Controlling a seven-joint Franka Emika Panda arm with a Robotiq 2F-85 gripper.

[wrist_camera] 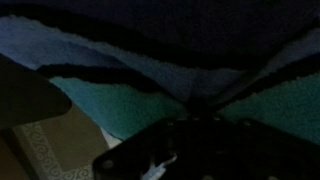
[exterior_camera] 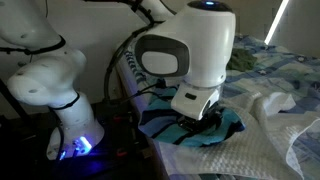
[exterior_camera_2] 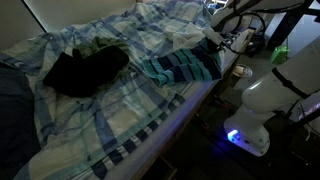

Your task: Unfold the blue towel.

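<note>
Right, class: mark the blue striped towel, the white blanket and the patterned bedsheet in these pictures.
blue towel [exterior_camera_2: 182,68]: in an exterior view, on its striped middle.
white blanket [exterior_camera: 275,135]: in an exterior view, on its waffle-textured surface.
bedsheet [exterior_camera_2: 110,125]: in an exterior view, on a bare checked part near the bed's edge.

Towel at the bed's edge, under the arm

The towel [exterior_camera_2: 181,68] lies on the bedsheet [exterior_camera_2: 110,125] at the edge of the bed. The gripper [exterior_camera: 200,120] sits on top of it, with a fold of it between the fingers. The blanket [exterior_camera: 275,135] touches the towel on the side away from the robot base [exterior_camera_2: 252,112], which stands off the bed near the towel. A heap of clothing [exterior_camera_2: 85,68] lies on the sheet, apart from the towel.
</note>
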